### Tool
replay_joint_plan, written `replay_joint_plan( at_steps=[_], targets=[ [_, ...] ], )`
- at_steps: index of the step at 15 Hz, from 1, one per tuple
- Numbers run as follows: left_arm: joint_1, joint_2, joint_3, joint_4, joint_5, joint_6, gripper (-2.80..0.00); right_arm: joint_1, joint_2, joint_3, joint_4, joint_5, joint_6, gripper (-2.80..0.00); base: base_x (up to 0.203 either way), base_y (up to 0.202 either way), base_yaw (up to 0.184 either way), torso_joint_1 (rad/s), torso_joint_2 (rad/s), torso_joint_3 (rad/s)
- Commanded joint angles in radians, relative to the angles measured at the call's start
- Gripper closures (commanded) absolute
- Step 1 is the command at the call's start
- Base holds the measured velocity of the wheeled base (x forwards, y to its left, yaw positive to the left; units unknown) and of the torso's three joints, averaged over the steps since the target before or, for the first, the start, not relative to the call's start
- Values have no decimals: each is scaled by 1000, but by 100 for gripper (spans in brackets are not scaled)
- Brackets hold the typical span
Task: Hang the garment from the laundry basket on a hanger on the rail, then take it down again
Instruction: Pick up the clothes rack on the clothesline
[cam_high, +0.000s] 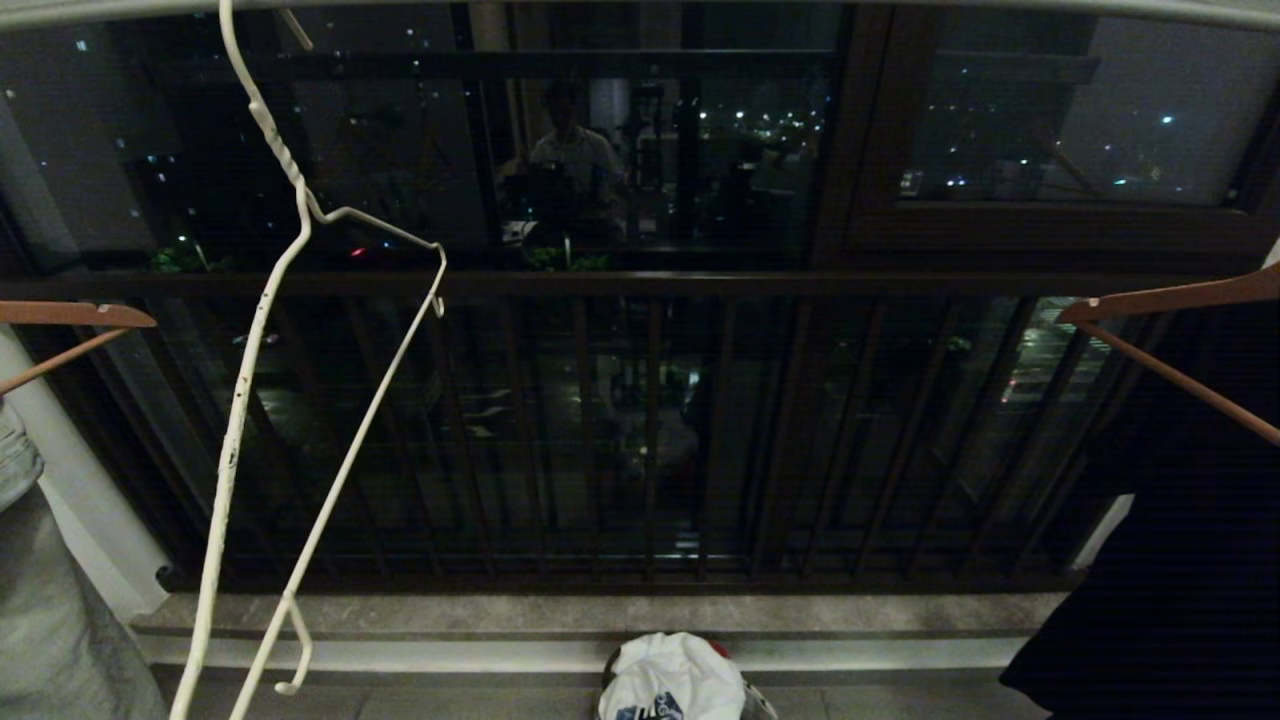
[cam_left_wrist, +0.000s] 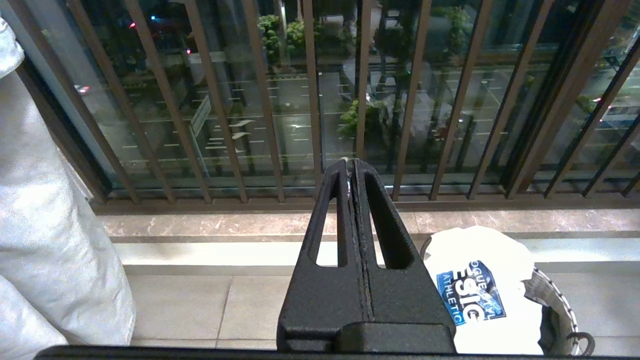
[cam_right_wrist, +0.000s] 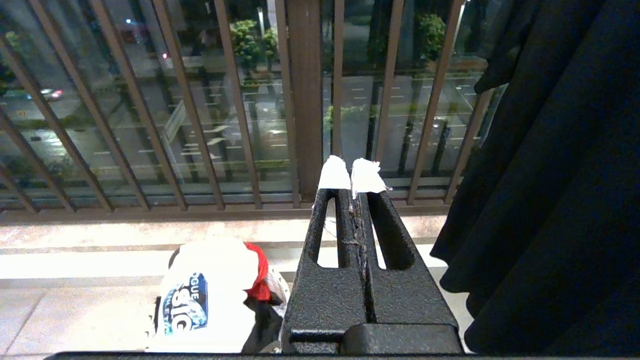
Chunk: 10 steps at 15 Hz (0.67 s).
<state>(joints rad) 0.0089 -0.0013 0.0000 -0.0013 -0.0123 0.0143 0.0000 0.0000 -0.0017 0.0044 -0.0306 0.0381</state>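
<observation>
Dark brown balcony railing (cam_high: 640, 430) of upright bars is filling the middle of the head view, with night-time street lights showing through the glass behind it. Along the very top edge, the pale rail (cam_high: 1150, 10) is running across. A black garment (cam_high: 1180, 560) is hanging at the right on an orange-brown hanger (cam_high: 1170, 300), and a grey cloth (cam_high: 50, 620) is hanging at the left below a 2nd orange-brown hanger (cam_high: 70, 315). The white wire hanger (cam_high: 300, 430) is dangling from the rail left of centre, tilted, with nothing on it. A pale stone sill (cam_high: 600, 615) is lying below the railing.

On the tiled floor just in front of the sill, the laundry basket (cam_left_wrist: 555, 300) is sitting with the white T-shirt (cam_left_wrist: 480, 285) bunched up inside it, its blue lettered print facing up. A red cloth (cam_right_wrist: 257, 272) is peeking out beside the T-shirt in the same basket.

Neither arm is showing in the head view. The left gripper (cam_left_wrist: 352, 167) is hovering above the floor beside the basket, its 2 fingers pressed together on nothing. The right gripper (cam_right_wrist: 352, 175) is hovering on the other side of the basket near the black garment, its 2 white-taped fingertips (cam_right_wrist: 334, 175) closed together and empty too.
</observation>
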Motion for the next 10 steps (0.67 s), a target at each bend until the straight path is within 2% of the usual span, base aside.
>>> replay_joint_plan(
  at_steps=[1, 10],
  targets=[
    [0, 1, 3, 0, 0, 1, 0, 0, 2, 0, 0, 0, 0, 0, 0, 0, 0, 0, 0, 0],
    [0, 1, 3, 0, 0, 0, 0, 0, 2, 0, 0, 0, 0, 0, 0, 0, 0, 0, 0, 0]
  ],
)
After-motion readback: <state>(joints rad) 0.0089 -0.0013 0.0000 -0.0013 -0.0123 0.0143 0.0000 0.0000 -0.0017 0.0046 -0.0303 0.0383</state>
